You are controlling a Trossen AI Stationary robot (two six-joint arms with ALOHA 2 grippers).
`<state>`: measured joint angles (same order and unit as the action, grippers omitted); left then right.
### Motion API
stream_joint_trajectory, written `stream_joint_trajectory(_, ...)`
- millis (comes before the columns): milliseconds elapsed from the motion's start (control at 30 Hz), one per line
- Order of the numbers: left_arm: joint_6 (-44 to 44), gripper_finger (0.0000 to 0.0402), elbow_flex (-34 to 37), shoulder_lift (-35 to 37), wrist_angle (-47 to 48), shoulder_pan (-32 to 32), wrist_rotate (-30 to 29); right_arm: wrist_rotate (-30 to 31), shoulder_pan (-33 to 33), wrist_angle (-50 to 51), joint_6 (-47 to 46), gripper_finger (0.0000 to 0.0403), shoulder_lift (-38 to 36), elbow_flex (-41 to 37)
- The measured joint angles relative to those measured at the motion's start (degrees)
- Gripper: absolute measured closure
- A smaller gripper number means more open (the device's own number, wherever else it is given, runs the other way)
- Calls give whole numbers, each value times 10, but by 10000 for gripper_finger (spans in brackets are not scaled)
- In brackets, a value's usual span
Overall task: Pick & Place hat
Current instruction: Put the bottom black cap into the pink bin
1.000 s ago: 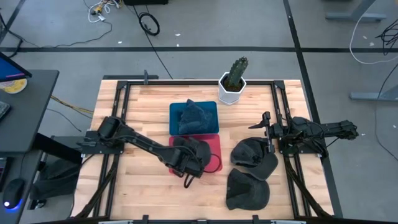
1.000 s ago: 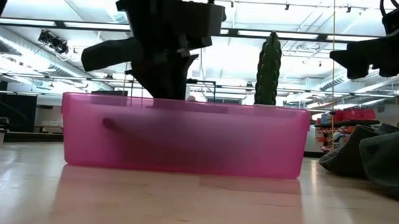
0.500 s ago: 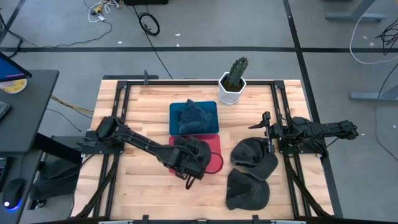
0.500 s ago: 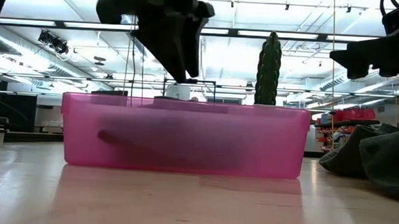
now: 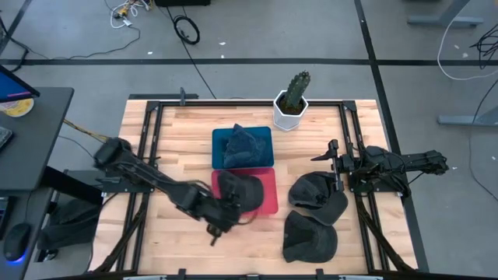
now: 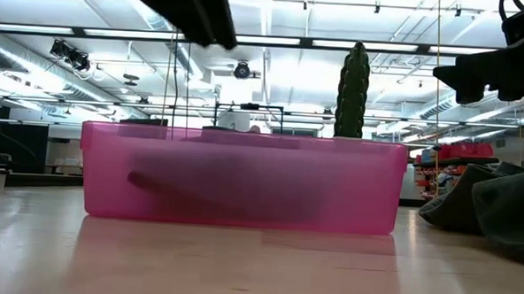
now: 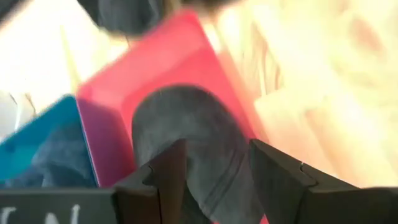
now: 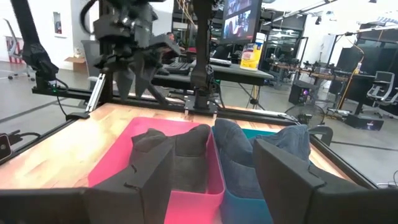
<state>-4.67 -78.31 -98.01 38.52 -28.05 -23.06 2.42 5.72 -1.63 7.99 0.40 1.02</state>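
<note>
Dark grey fabric, the hat [image 5: 237, 189] lies flat inside the pink bin [image 5: 267, 192], its length running alongside the blue bin [image 5: 242, 146]. I see my left gripper [image 5: 219, 220] just beside that bin's near edge, fingers spread and empty. My right gripper [image 5: 332, 159] waits at the table's right, nearest two loose hats [image 5: 315, 214]; its fingers stand apart.

My workshop around the wooden table [image 5: 179, 155]

Grey floor [image 5: 257, 35] beyond the table carries black cables [image 5: 187, 29]; a dark desk [image 5: 31, 132] stands just beside it, and I see strip lights [image 6: 293, 42] overhead.
</note>
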Motion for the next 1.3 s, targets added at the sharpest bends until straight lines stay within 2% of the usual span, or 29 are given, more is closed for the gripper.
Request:
stream_joint_trajectory(133, -24, 223, 123, 90, -138, 8, 26, 0, 0, -1, 4, 183, 0, 0)
stream_joint_trajectory(267, -44, 223, 254, 169, -286, 32, 87, 1, 0, -7, 20, 183, 0, 0)
stream_joint_trajectory(400, -45, 223, 370, 230, -401, 73, 97, 1, 0, -12, 20, 183, 0, 0)
stream_joint_trajectory(567, -44, 223, 474, 295, -512, 121, 100, 0, 0, -36, 4, 183, 0, 0)
stream_joint_trajectory(733, -44, 223, 566, 358, -623, 170, 167, -3, 0, -63, -33, 183, 0, 0)
stream_joint_trajectory(833, -21, 223, 629, 398, -690, 200, 178, -4, 0, -88, -36, 183, 0, 0)
stream_joint_trajectory(1033, 19, 223, 712, 468, -766, 262, 179, -4, 0, -105, -130, 183, 0, 0)
stream_joint_trajectory(1300, 23, 223, 724, 543, -696, 295, 178, 12, 0, -116, -128, 183, 0, 0)
